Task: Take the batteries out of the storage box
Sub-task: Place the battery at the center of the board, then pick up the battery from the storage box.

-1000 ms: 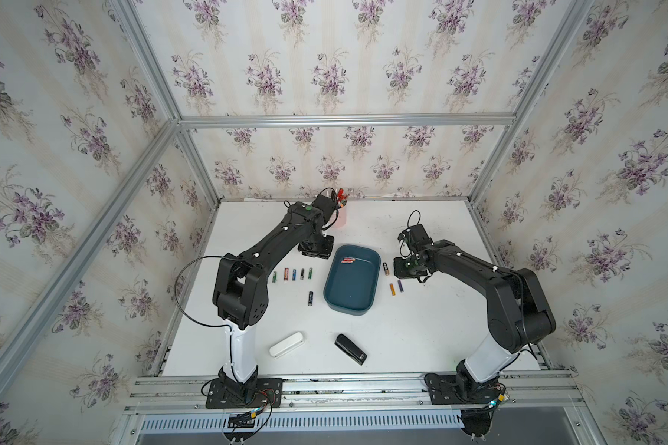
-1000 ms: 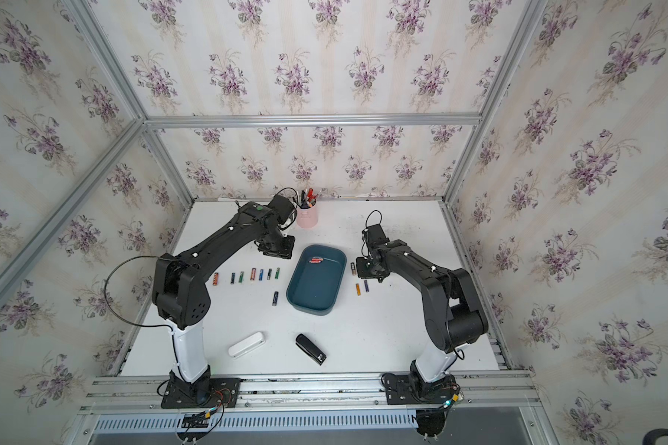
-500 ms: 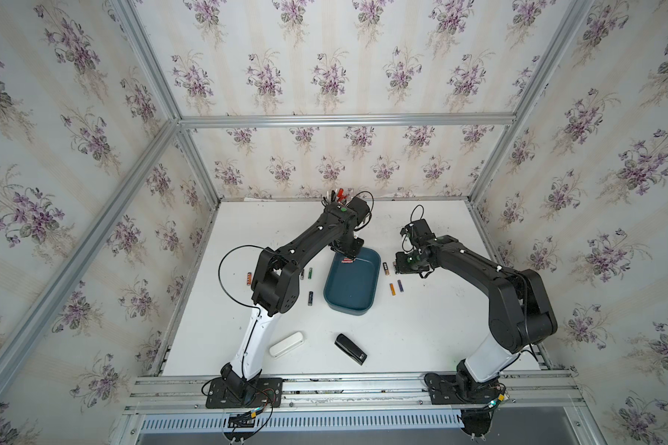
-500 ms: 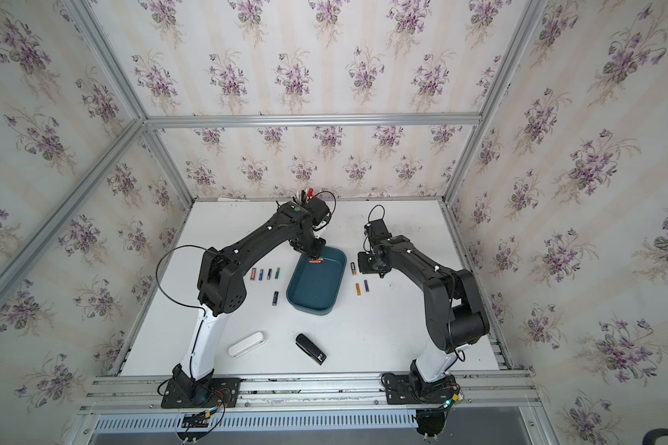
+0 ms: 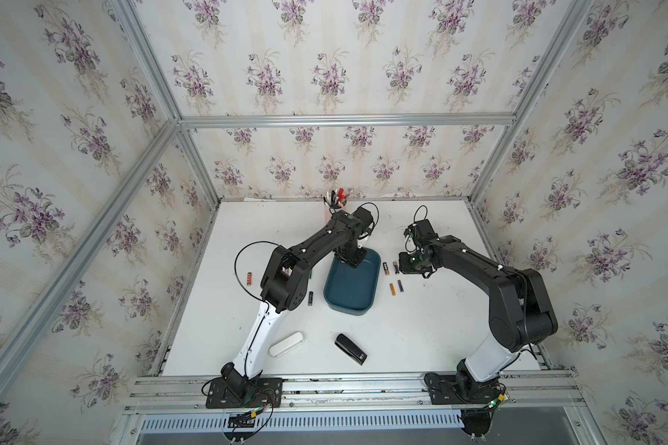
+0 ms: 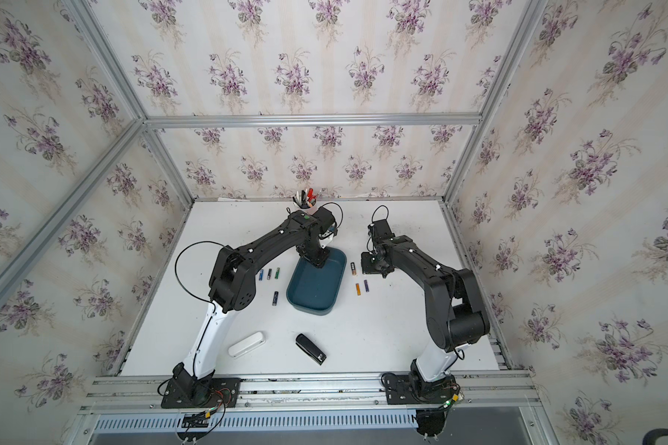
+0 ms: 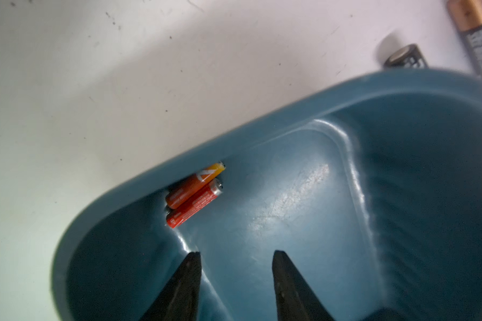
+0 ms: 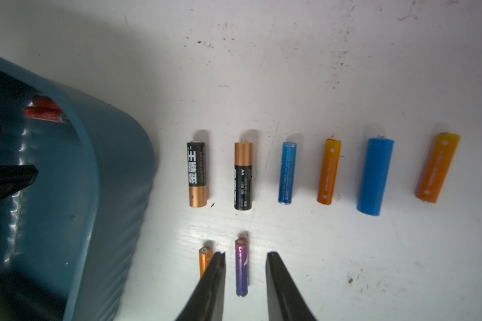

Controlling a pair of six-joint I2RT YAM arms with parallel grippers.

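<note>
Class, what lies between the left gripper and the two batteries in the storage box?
Only bare floor of the storage box separates the left gripper from the orange battery and red battery; the left wrist view shows it.

Glossy teal plastic storage box [image 7: 401,194]

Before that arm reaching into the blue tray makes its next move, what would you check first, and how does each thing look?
1. Is the storage box emptied? Not ok: an orange battery and a red battery lie inside it.
2. Is the left gripper ready? Ok: open, nothing between its fingers.
3. Is it lined up? Not ok: both batteries lie beyond its fingertips, not between them.
4. Is there room to grab one alone? Not ok: the two touch, tight against the box wall.
5. Is the right gripper out of the way? Ok: open, outside the box, over a purple battery on the table.
</note>
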